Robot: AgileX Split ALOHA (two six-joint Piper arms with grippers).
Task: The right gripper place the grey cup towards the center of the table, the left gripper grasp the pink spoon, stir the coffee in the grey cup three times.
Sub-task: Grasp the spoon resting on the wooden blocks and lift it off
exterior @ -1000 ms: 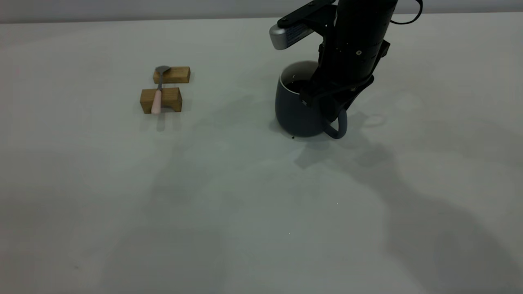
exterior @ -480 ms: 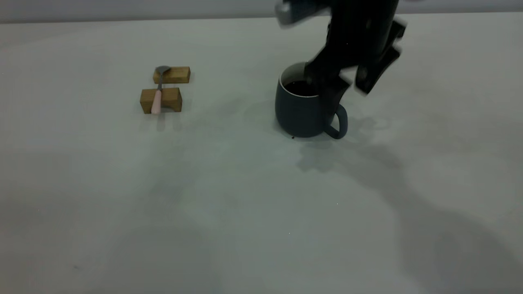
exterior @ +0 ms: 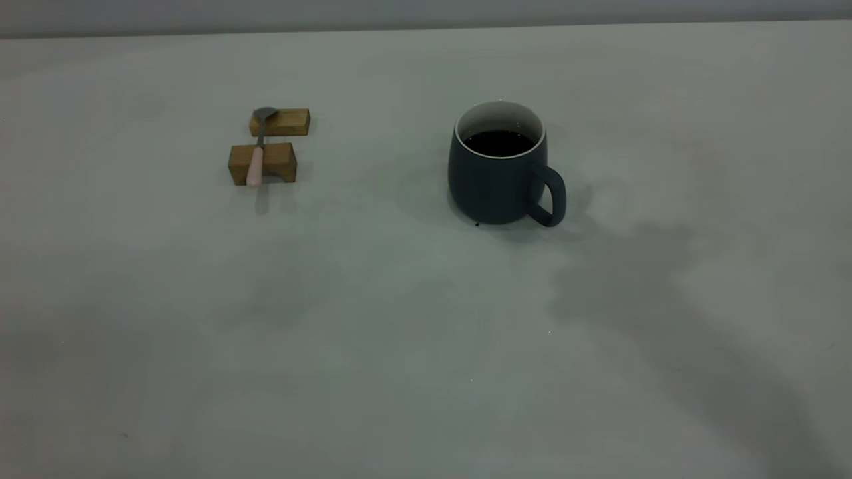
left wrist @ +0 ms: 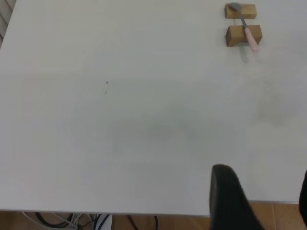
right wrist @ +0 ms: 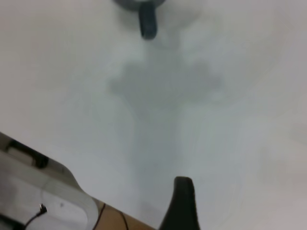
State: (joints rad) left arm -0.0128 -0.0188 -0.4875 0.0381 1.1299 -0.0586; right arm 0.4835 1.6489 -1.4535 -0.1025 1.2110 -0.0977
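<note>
Two tan wooden blocks (exterior: 269, 152) sit well left of the rounded slate-grey mug (exterior: 496, 173), carrying the slim pink-handled spoon (exterior: 257, 150). Glossy dark coffee (exterior: 498, 142) fills the mug, upright on the pale bench (exterior: 373, 319). Neither end effector's grip is discernible; apparently both hang off near the bench's edge.

wide pale surface (left wrist: 120, 124) with a spoon rest far off

the slim pink-handled spoon with grey metal bowl (left wrist: 245, 27) lies across two small tan wooden blocks (left wrist: 243, 24), well apart from the left tool's black finger (left wrist: 230, 199) at the near edge. two tiny dark specks (left wrist: 106, 82) mark the surface; dark cables (left wrist: 96, 221) and wooden floor (left wrist: 192, 223) show beyond its edge.
</note>
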